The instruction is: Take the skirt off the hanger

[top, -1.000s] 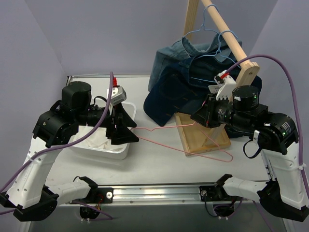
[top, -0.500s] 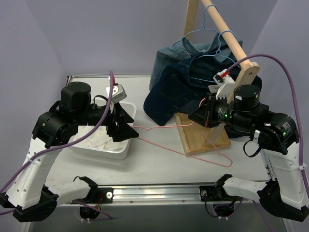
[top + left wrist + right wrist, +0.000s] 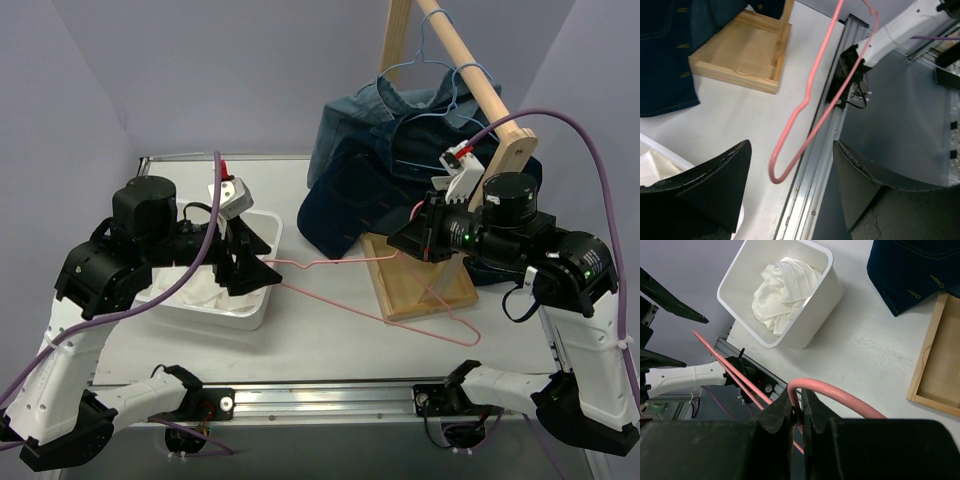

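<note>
The white skirt [image 3: 203,291] lies crumpled inside a white bin [image 3: 258,316], free of the hanger; it also shows in the right wrist view [image 3: 782,287]. The pink-red wire hanger [image 3: 335,266] is bare and held above the table. My right gripper [image 3: 402,241] is shut on its wire, seen pinched between the jaws in the right wrist view [image 3: 801,405]. My left gripper [image 3: 262,263] is open over the bin's right edge. The hanger's rounded end [image 3: 777,175] hangs between the spread jaws without touching them [image 3: 790,167].
A wooden rack stands at the back right on a flat wooden base [image 3: 420,285]. A dark-blue denim garment [image 3: 350,195] and light-blue wire hangers [image 3: 432,62] hang from its rod. A metal rail [image 3: 330,400] runs along the table's near edge.
My left arm has drawn back to the left and its open gripper has shifted slightly. My right gripper has hardly moved with the hanger still in it.
</note>
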Controlling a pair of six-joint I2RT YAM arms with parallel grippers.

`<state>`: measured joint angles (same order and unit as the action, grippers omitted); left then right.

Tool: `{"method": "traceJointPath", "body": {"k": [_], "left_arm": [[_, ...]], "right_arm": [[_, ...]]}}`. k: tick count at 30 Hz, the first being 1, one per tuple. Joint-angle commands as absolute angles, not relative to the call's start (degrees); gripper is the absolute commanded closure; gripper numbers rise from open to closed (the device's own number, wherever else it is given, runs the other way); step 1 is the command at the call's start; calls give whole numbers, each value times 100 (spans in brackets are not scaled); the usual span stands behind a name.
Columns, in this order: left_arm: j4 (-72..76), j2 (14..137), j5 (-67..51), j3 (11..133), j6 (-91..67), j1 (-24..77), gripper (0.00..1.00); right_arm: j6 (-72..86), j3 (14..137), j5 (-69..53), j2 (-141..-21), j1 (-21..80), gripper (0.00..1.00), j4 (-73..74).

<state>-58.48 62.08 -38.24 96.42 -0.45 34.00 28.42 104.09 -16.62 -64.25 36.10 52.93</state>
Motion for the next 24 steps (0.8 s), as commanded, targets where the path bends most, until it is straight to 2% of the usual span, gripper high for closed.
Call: {"method": "traceJointPath", "body": {"k": [1,6,10,11,13,16,17,19,20,21,24], "left_arm": [[-5590,6082,-4709,9493,-228,3401,25],[-5599,6143,-5044,9378,-360,3410,25],[-5590,6196,-5194,9334,-448,3410,36],[-5572,6214,-5203,9325,-492,3410,45],[-5555,6275,-5194,9351,-562,3410,55],[-5694,6407,-5002,9483,-554,3410,94],[-5721,6433,-4862,9527,-554,3410,98],[-5643,6451,-4571,9580,-632,3410,98],[-5582,6442,-4501,9615,-676,3410,98],[-5494,6434,-4369,9624,-720,3401,98],[-5397,6451,-4254,9694,-826,3410,98]], "right_arm": [[2848,10617,-1582,-6442,3639,100,5028],[2813,10670,-1556,-6460,3639,100,5001],[2769,10705,-1486,-6460,3647,100,5010],[2769,10696,-1468,-6460,3639,100,5018],[2760,10670,-1450,-6443,3639,100,5019],[2760,10617,-1389,-6416,3639,100,5036],[2742,10608,-1389,-6407,3639,100,5062],[2690,10608,-1371,-6425,3639,97,5115],[2663,10617,-1380,-6425,3639,85,5150],[2628,10643,-1336,-6460,3647,56,5246],[2558,10775,-1117,-6495,3639,33,5510]]}}
